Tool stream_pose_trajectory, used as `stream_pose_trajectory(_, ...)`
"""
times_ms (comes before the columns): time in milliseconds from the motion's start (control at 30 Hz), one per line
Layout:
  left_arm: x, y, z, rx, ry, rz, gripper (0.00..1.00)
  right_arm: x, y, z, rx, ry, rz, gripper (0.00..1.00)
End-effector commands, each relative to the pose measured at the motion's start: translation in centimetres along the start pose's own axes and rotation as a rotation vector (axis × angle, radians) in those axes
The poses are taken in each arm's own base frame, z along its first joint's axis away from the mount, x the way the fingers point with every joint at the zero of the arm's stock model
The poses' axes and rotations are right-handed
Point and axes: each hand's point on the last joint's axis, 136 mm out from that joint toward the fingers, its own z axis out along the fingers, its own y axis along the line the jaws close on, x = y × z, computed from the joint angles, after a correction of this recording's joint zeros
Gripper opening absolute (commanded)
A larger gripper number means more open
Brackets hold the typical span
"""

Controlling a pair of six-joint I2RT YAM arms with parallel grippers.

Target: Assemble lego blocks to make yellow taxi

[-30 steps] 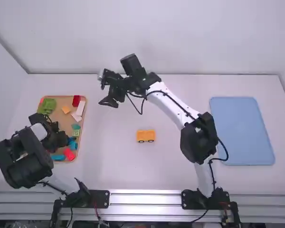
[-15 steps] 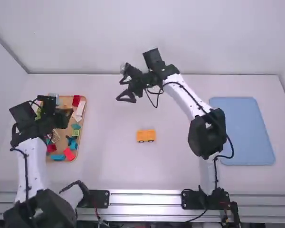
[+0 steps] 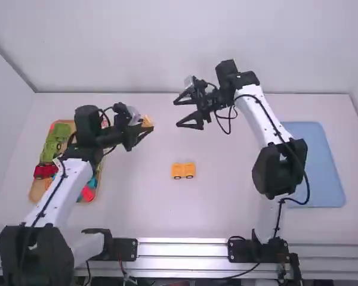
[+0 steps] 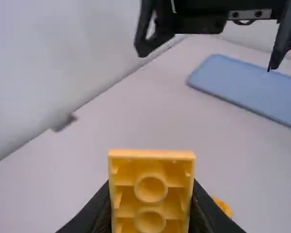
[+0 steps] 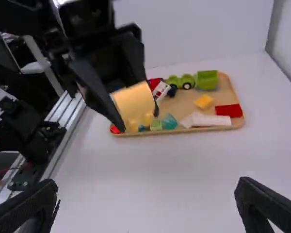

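Taxi (image 3: pixel 183 171) stands on its wheels near the middle of the white table (image 3: pixel 167 214), its long axis running crosswise in the high view, left to right; which end is the front I cannot tell. It is yellow, low and boxy, smooth as hard plastic, with dark wheels along the side nearer the arm bases.

The left gripper (image 3: pixel 144 127) grasps a yellow block (image 4: pixel 152 191) above the table, beyond and to the left of the taxi. The block's hollow underside faces the left wrist camera, showing square edges, thin inner ribs and two round tubes in a row.

The right gripper (image 3: pixel 176 113) is empty, its fingers spread wide, facing the left one across a gap.

At left, a tan tray (image 3: pixel 36 192) carries green, red, white and other coloured pieces; at right lies a flat blue tray (image 3: pixel 323 161).
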Motion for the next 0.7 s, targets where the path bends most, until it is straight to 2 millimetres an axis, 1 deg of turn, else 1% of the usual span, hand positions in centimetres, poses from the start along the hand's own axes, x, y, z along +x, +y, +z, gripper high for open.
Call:
stream_pose_trajectory(0,-0.4,0.4,0.6,0.017,-0.025,-0.065,0.05,-4.4,2.3,-1.4,0.028,-0.024,-0.233,0.98)
stream_pose_trajectory(67,-0.6,0.6,1.0,0.042,-0.053,-0.081,0.06,-5.2,2.7,-1.8,0.070,0.025,-0.259,0.98)
stream_pose_trajectory(167,-0.9,-0.4,1.6,0.137,-0.093,-0.055,0.06,-5.8,2.9,-1.5,0.144,0.118,-0.250,0.98)
stream_pose_trajectory(200,-0.9,-0.4,1.7,0.150,-0.099,-0.052,0.07,-5.7,2.9,-1.3,0.167,0.145,-0.246,0.98)
stream_pose_trajectory(300,-0.4,-0.1,2.0,0.163,-0.100,-0.061,0.07,-4.8,2.4,-0.6,0.235,0.197,-0.226,0.98)
stream_pose_trajectory(367,-0.1,-0.2,2.2,0.168,-0.095,-0.065,0.07,-4.1,2.3,-0.4,0.256,0.188,-0.213,0.98)
stream_pose_trajectory(433,0.1,-0.3,2.6,0.176,-0.095,-0.064,0.06,-3.1,2.2,-0.3,0.261,0.103,-0.182,0.98)
stream_pose_trajectory(467,0.1,-0.4,2.8,0.181,-0.096,-0.060,0.06,-2.2,2.0,-0.3,0.260,0.047,-0.161,0.98)
stream_pose_trajectory(500,0.0,-0.4,2.8,0.182,-0.097,-0.059,0.06,-1.8,1.8,-0.3,0.262,0.026,-0.150,0.98)
stream_pose_trajectory(533,-0.1,-0.7,2.8,0.199,-0.104,-0.051,0.06,-0.5,1.0,-0.5,0.265,-0.050,-0.109,0.98)
stream_pose_trajectory(567,-0.3,-1.0,2.8,0.213,-0.112,-0.038,0.06,-0.2,0.8,-0.6,0.264,-0.077,-0.100,0.98)
stream_pose_trajectory(600,-0.8,-2.2,2.4,0.287,-0.147,0.024,0.06,0.5,0.7,-0.8,0.251,-0.148,-0.084,0.98)
stream_pose_trajectory(667,-1.3,-3.5,1.9,0.362,-0.187,0.088,0.07,0.8,1.0,-0.9,0.234,-0.218,-0.072,0.98)
